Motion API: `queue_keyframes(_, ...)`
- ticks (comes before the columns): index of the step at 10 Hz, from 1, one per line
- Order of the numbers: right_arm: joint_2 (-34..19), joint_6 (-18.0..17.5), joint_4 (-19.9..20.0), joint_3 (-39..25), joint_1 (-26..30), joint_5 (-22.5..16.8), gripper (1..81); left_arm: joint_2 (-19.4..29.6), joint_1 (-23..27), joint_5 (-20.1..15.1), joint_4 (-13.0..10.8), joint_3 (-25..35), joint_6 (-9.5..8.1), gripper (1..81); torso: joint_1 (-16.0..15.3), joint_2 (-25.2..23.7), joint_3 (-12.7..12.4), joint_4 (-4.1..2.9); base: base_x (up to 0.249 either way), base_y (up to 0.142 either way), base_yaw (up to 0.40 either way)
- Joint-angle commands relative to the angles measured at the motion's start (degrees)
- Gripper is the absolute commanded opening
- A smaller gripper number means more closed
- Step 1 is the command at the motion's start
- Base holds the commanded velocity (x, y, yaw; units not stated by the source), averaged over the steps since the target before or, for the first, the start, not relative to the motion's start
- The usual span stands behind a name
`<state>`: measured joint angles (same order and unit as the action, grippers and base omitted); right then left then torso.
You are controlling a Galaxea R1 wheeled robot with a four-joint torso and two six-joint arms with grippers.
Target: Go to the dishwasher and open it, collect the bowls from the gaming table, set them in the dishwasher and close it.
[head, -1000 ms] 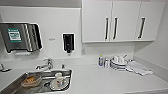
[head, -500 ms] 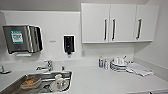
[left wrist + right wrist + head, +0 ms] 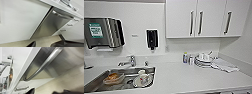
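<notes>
The dishwasher (image 3: 50, 26) is a brushed steel front under the white counter, and its door looks shut. Its horizontal bar handle (image 3: 61, 15) runs along the top edge. The same handle (image 3: 45, 64) shows large and close in the right wrist view. My left gripper (image 3: 42, 45) hangs low over the beige floor, a short way out from the steel front, open with nothing between its fingers. My right gripper (image 3: 42, 92) sits just below the handle, also open and holding nothing. The bowls and the gaming table are out of view.
Ahead is a white counter (image 3: 189, 77) with a steel sink (image 3: 94, 83) holding used dishes, and a tap (image 3: 130, 61). White plates (image 3: 204, 60) and a cloth (image 3: 224, 65) lie at the right. White drawers (image 3: 70, 25) adjoin the dishwasher. Wall cupboards (image 3: 196, 18) hang above.
The whole head picture has drifted slightly upward, so the camera has moved. Nothing on the counter or in the sink has moved.
</notes>
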<state>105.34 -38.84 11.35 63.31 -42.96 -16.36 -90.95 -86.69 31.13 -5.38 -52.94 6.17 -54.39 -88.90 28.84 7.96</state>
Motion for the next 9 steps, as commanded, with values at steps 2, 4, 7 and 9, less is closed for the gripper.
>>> queue_keyframes(2,-0.63,-0.01,0.78,-1.09,7.75,-1.13,81.1,3.31,3.14,1.36,-3.29,0.56,0.25,81.1,-0.02,0.0,0.11,0.0,0.0,0.0,0.0)
queue_keyframes(4,0.95,-0.27,1.31,1.02,9.24,-1.57,81.1,2.96,3.14,2.79,-6.14,1.7,-0.02,81.1,-0.02,-0.05,0.02,0.0,0.0,0.0,0.0)
queue_keyframes(7,3.59,-0.27,0.78,3.39,9.24,-1.57,81.1,2.79,5.77,2.53,-6.23,1.53,-1.42,81.1,-0.02,-0.05,5.79,0.0,0.0,0.0,0.0)
queue_keyframes(9,4.55,-0.27,1.14,4.01,9.6,-1.57,81.1,3.66,8.77,2.0,-6.31,1.53,-4.13,81.1,-0.02,-0.06,8.55,0.0,0.0,0.0,0.0)
